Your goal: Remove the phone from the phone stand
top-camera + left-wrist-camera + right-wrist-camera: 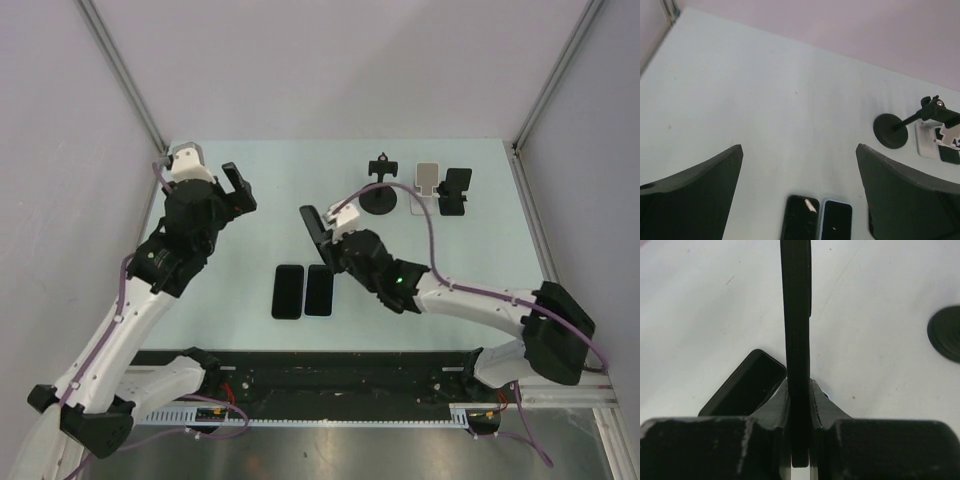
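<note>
Pretty clearly a robotics lab test cell, not a home or a shop. A bare pale tabletop (250, 200) is boxed in by plain light panels (330, 60). One aluminium post (120, 70) is seen at the upper left of the top view and a second post (556, 75) at the upper right. The left arm (130, 320) and right arm (470, 300) are bolted to a black rail (340, 370) along the bottom, and purple cables (428, 230) are left exposed.
</note>
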`<state>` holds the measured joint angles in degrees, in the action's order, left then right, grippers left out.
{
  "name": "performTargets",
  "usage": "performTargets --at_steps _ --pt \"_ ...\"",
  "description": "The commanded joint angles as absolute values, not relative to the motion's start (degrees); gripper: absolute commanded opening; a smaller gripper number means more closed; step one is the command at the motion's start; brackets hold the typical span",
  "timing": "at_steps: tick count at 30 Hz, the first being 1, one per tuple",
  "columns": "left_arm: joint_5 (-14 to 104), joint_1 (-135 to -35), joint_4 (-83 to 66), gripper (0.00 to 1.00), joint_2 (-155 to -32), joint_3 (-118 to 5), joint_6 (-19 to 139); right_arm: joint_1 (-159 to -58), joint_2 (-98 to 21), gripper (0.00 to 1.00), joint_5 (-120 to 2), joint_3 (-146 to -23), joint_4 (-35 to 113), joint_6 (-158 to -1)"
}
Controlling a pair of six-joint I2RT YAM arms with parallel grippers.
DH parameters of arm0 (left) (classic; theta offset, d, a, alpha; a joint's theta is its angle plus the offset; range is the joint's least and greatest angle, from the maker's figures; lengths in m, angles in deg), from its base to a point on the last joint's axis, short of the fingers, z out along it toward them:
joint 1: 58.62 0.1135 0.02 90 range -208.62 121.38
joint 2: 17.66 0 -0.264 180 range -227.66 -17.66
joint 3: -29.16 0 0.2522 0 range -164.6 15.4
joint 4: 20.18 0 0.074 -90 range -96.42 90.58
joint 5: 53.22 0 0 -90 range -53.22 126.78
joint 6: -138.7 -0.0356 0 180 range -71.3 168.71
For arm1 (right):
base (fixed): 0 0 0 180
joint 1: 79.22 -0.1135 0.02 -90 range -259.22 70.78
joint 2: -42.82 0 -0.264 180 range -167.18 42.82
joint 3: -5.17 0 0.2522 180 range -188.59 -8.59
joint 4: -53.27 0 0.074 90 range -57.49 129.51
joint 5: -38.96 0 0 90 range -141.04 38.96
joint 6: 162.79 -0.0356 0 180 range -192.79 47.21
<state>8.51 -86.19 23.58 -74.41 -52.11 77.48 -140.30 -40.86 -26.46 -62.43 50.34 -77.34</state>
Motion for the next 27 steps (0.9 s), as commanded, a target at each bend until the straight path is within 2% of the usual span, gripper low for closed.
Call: performTargets --at_steps 1,8,14,20,27 --pt "5.9 -86.3 17.1 1.00 -70.8 -51.1 62.3 -132.7 -32.9 0.00 -41.0 -58.6 44.3 -93.6" --pt "13.1 -86.3 8.8 1.00 -65.9 -42.1 54.6 -122.3 -25.5 0.00 -55.4 -49.2 43.2 -107.7" --pt "14.1 -86.2 7.5 1.00 -66.1 -39.5 53.5 -115.7 -24.1 0.00 -65.8 -39.3 50.6 -119.2" --pt "13.8 -86.2 7.0 1.00 -65.7 -38.7 53.1 -113.3 -28.4 0.00 -71.3 -35.3 59.4 -127.1" --pt "13.4 -86.0 6.7 1.00 -65.6 -38.3 53.1 -112.3 -36.7 0.00 -75.6 -30.1 76.5 -136.5"
